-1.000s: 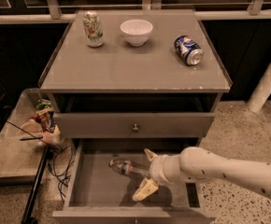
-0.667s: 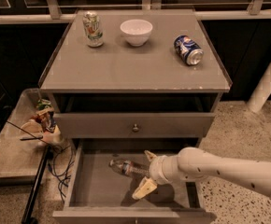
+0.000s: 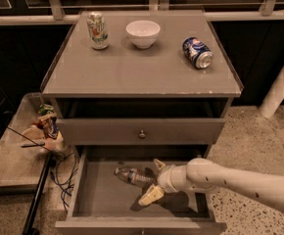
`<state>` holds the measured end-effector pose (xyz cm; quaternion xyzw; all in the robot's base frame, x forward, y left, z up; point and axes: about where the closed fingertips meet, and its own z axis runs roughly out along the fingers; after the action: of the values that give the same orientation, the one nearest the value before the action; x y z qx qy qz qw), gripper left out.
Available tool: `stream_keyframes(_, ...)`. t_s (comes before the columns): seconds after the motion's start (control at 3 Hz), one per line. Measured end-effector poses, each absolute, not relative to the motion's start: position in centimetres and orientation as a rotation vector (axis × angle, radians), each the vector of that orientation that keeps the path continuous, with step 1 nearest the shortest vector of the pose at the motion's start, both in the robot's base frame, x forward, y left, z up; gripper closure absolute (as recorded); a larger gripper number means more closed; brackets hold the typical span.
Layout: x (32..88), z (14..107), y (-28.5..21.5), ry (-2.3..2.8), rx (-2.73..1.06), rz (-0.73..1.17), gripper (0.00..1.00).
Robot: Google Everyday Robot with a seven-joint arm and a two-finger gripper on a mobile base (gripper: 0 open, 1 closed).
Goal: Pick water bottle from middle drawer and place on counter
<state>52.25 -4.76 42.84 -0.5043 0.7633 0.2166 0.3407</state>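
– Where is your gripper?
– My gripper is low inside the middle drawer, with its fingers spread on either side of the water bottle's right end. There is bare floor to the left, up to the side wall.
– How does the bottle lie?
– On its side on the drawer floor, long axis running left to right.

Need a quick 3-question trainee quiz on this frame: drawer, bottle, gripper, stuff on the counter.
1. True or false: the clear ribbed plastic water bottle lies on its side in the open grey middle drawer.
2. Which item on the flat grey counter lies on its side? A) green soda can B) white bowl C) blue soda can
3. Fill in: the cream two-finger gripper, inside the drawer by the bottle, has its fingers ____.
Key: 1 true; 2 C; 3 open.
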Motion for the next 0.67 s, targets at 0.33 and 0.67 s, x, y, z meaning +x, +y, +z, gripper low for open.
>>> stream_keyframes(0.33,53.4,41.2,-4.6,1.978,-1.274,0.560,0.00)
stream_keyframes(0.67,53.8,39.2,-4.4,1.985,-1.252,0.563,0.00)
